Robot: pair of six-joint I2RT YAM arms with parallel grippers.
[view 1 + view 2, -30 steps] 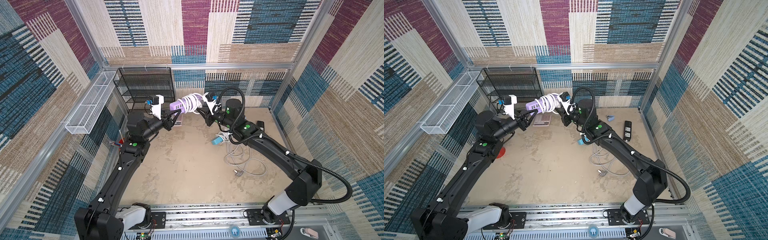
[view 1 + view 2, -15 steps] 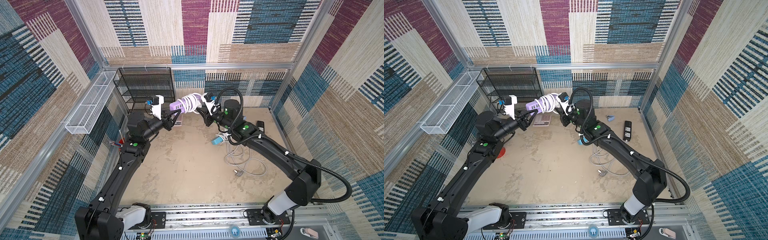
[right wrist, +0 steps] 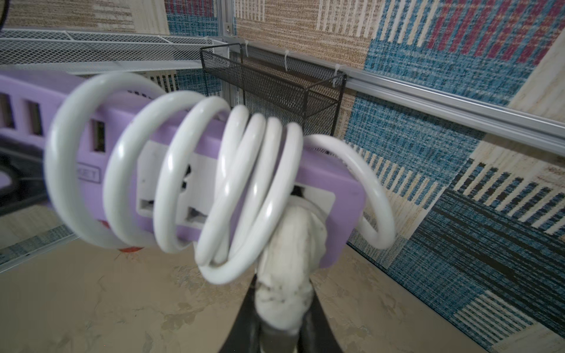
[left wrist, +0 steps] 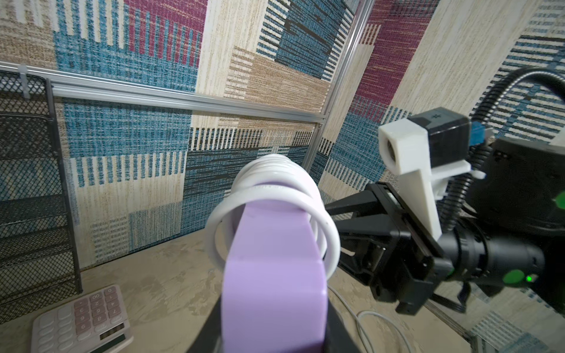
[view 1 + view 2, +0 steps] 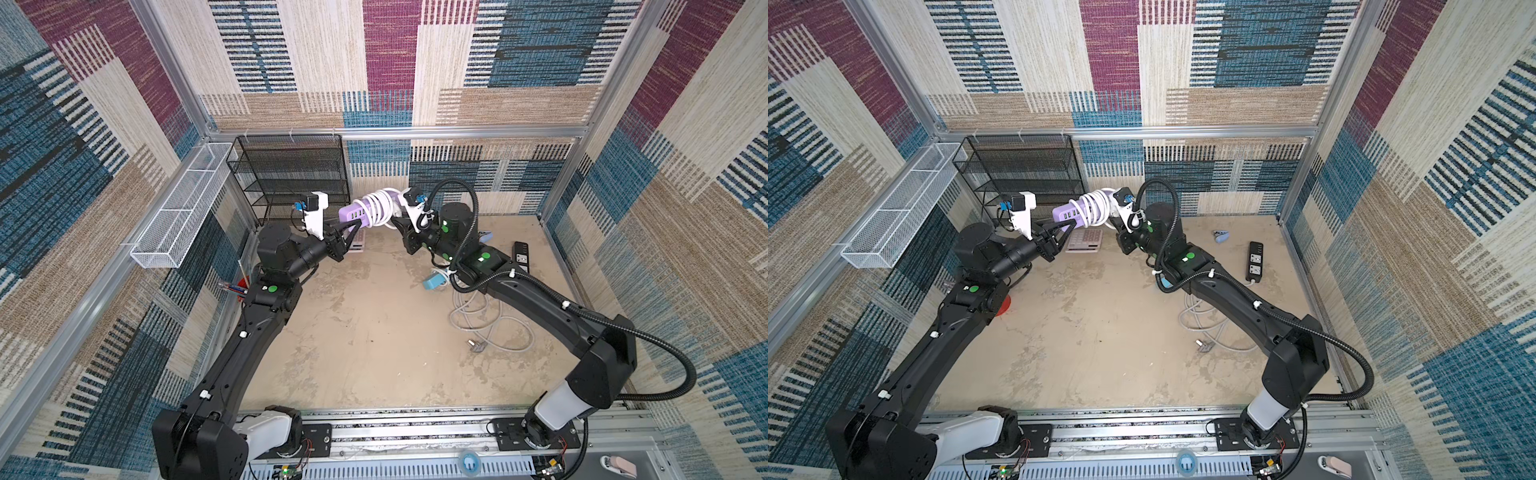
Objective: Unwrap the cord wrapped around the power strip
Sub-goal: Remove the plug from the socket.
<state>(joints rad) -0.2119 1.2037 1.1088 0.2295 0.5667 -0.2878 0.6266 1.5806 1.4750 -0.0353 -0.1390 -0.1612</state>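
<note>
Above the back part of the table (image 5: pixel 374 340), close to the rear wall, the purple power strip (image 5: pixel 352 214) is held in the air between the two arms, not touching the table surface. The white cord (image 5: pixel 379 204) goes around it in several loops. In the right wrist view the loops at one end of the cord (image 3: pixel 171 171) are loose and apart from each other, and those in the middle lie tight together.

The left gripper (image 5: pixel 360 223) is closed on the end of the strip that has the small ports, and in the left wrist view the power strip (image 4: pixel 272 275) comes out straight from between its fingers. The right gripper (image 5: pixel 395 221) is at the other end. Its jaws are closed on the white plug (image 3: pixel 284 275), which stands against the socket face of the strip; whether it is pushed in, I cannot tell.

Under the strip, a pink calculator (image 5: pixel 1086 241) lies on the table. A black mesh shelf (image 5: pixel 291 174) stands at the back wall, and a white wire basket (image 5: pixel 178 216) hangs on the side wall. Near the right arm, a loose grey cable (image 5: pixel 486 320) and a black power strip (image 5: pixel 1255 259) lie on the table.
</note>
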